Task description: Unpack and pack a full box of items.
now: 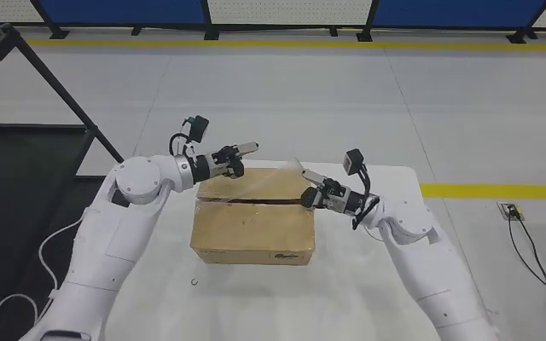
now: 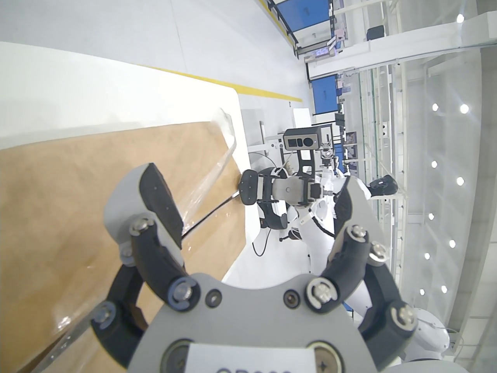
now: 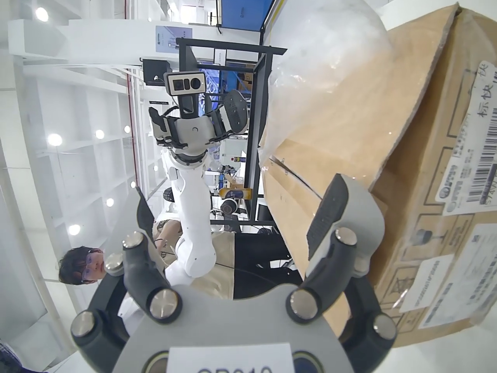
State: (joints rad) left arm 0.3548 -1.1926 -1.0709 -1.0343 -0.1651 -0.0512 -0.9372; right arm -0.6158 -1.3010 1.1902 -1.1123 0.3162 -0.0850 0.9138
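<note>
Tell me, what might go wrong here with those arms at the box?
The loose clear tape strip standing off the brown cardboard box could cling to the open jaws or tear. The box sits close to the far edge of the white table, so a tug might slide it off.

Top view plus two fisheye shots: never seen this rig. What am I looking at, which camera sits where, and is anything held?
It is a two-armed robot working at a white table. The top view comes from a camera above the arms, looking down. The other two pictures come from cameras on the wrists, so each shows its own tool up close and the other arm farther off. On the table stands one cardboard box with its top flaps down. Loose clear film sticks up at the box's far right corner. The left tool is at the box's far left edge, and the right tool is at its right edge. Both are open and hold nothing.
</note>
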